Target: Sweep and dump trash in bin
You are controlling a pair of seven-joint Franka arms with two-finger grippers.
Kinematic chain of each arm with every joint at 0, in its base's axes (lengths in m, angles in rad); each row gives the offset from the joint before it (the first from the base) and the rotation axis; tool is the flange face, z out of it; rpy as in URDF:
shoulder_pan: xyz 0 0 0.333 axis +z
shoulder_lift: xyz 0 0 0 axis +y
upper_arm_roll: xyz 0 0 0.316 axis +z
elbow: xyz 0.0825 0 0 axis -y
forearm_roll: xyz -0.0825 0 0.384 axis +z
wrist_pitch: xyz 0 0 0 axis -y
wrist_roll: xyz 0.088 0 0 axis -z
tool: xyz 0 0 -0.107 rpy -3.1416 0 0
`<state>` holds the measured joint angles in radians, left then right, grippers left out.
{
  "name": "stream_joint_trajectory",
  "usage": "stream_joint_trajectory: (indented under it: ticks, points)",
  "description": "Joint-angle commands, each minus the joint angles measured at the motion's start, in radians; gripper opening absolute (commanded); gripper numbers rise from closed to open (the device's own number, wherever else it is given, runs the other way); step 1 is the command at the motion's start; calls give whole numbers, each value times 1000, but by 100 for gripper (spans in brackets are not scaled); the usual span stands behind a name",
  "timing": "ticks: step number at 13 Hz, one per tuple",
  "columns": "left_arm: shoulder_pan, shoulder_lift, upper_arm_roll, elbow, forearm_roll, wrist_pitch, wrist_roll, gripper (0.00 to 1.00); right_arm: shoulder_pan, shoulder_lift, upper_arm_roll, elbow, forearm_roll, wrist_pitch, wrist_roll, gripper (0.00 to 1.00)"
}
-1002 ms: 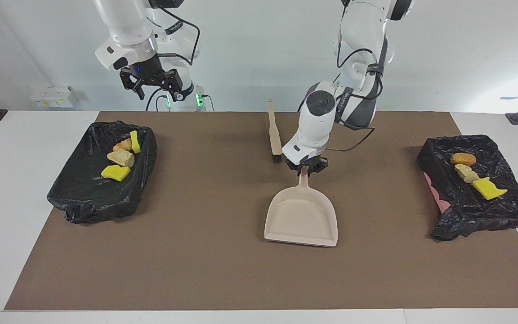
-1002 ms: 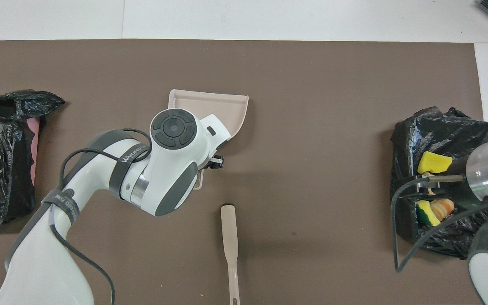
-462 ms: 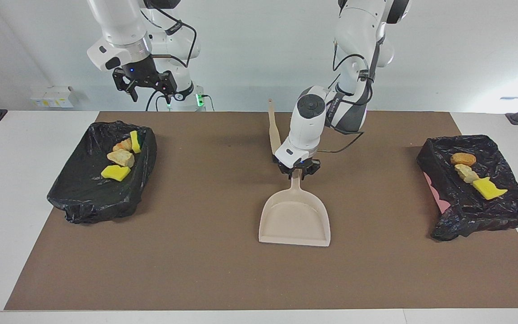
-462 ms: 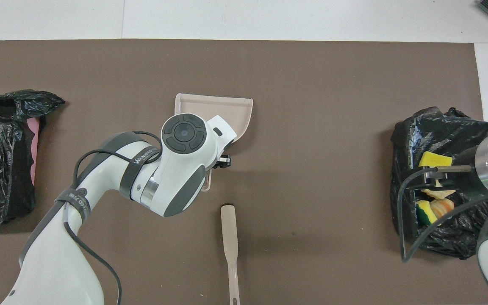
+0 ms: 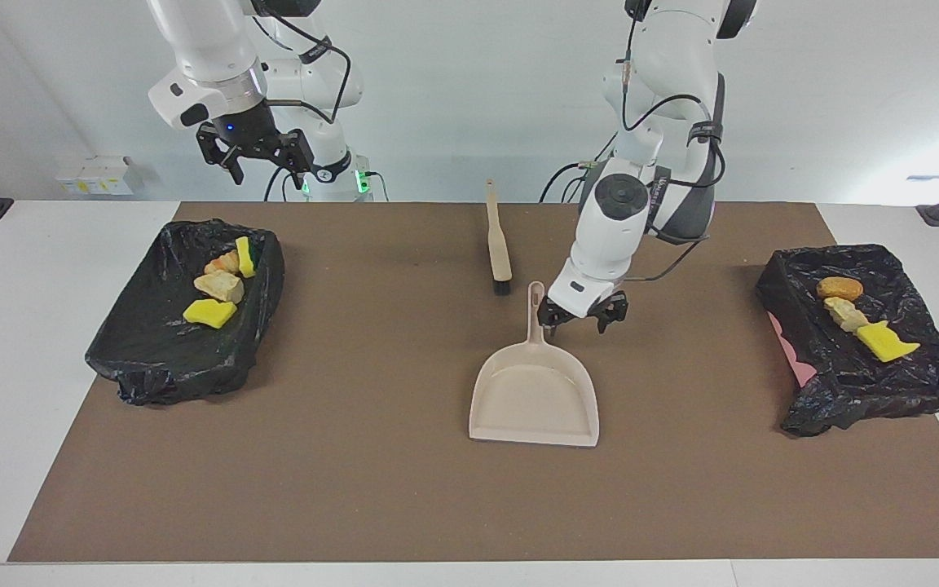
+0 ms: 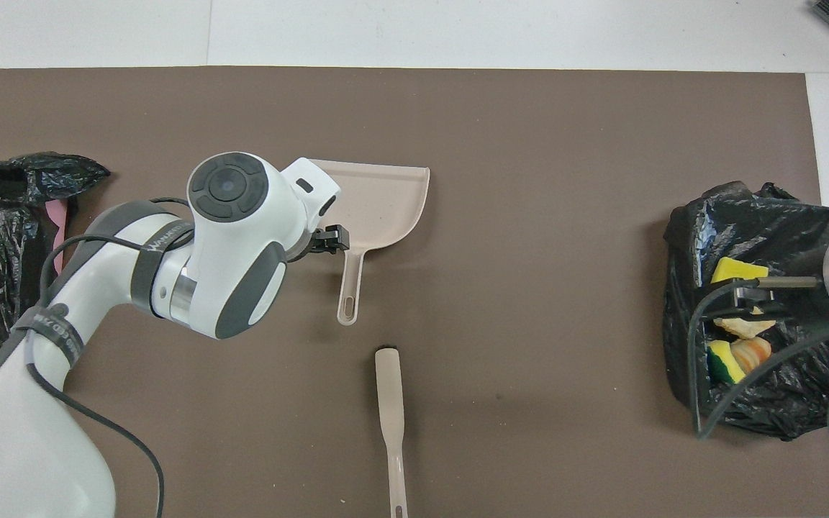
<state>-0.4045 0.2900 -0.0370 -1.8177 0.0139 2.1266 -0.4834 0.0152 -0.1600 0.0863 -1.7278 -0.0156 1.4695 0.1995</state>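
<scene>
The beige dustpan is lying flat near the middle of the brown mat on the tabletop, empty, its handle pointing toward the robots. The left tool is hovering low beside that handle, toward the left arm's end, fingers spread and gripping nothing. The beige-handled brush is lying nearer the robots' edge, apart from the dustpan. The trash is sitting in two black-lined bins: four pieces in the bin at the right arm's end of the tabletop, three pieces in the bin at the left arm's end. The right tool is hanging high, apparently over or near its own bin, though its exact footing is hard to judge; its fingers are standing apart, empty.
</scene>
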Motion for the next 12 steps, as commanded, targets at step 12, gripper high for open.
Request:
stream_joint_trajectory:
  ticks: [12]
  points:
    - [394, -103, -6, 133, -83, -290, 495, 100, -14, 8, 3, 14, -10, -9, -17, 100]
